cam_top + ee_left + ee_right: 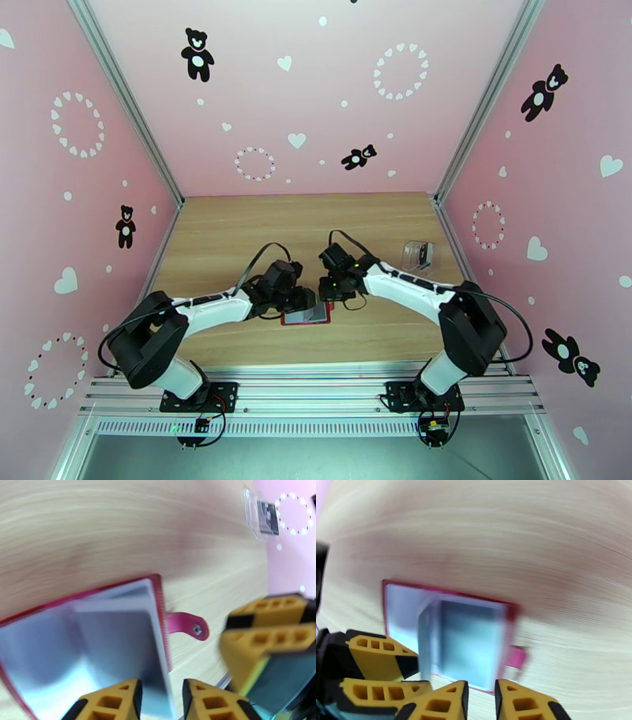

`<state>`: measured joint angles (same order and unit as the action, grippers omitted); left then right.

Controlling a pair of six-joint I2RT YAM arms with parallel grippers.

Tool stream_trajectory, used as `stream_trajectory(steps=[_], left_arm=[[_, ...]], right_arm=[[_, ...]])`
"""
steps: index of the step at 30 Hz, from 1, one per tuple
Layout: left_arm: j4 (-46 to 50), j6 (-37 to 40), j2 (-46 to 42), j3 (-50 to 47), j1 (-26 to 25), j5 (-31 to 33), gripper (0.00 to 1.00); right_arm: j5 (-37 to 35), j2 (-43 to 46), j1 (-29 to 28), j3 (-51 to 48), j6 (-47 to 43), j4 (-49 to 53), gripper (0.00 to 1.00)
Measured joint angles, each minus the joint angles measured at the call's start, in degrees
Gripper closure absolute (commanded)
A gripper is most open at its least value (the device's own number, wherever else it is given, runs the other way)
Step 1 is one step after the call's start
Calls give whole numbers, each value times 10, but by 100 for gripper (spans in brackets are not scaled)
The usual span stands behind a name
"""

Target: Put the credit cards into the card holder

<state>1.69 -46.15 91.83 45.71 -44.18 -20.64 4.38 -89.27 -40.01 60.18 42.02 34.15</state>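
Nearest, the left claw (160,701) stands narrow, seemingly pinching 1 grey leaf of the open card holder (98,638), which lies on the counter (237,237) just between both claws, long axis left-right, snap tab (185,624) toward the right claw (482,701), slightly parted and empty. Farther right, nearer the right arm (411,288), credit cards (268,517) sit in a clear case (411,254). No legible writing.

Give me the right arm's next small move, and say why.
Probably lift the right tool clear of the card holder and turn toward the clear case. Its jaws stand apart with nothing between them, so it carries no card, while a dark card stands in that case. The left tool has a grey leaf of the holder between its fingers.
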Motion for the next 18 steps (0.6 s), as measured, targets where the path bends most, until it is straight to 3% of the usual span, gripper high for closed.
stream_trajectory(steps=[9, 13, 18], left_arm=[[2, 8, 8, 21, -9, 7, 65], [40, 25, -59, 17, -9, 39, 64], [94, 52, -175, -11, -9, 96, 62]], right_arm=[[-32, 112, 64, -52, -16, 33, 62], [-61, 132, 95, -45, -37, 62, 58], [-116, 132, 190, 9, -83, 125, 54]])
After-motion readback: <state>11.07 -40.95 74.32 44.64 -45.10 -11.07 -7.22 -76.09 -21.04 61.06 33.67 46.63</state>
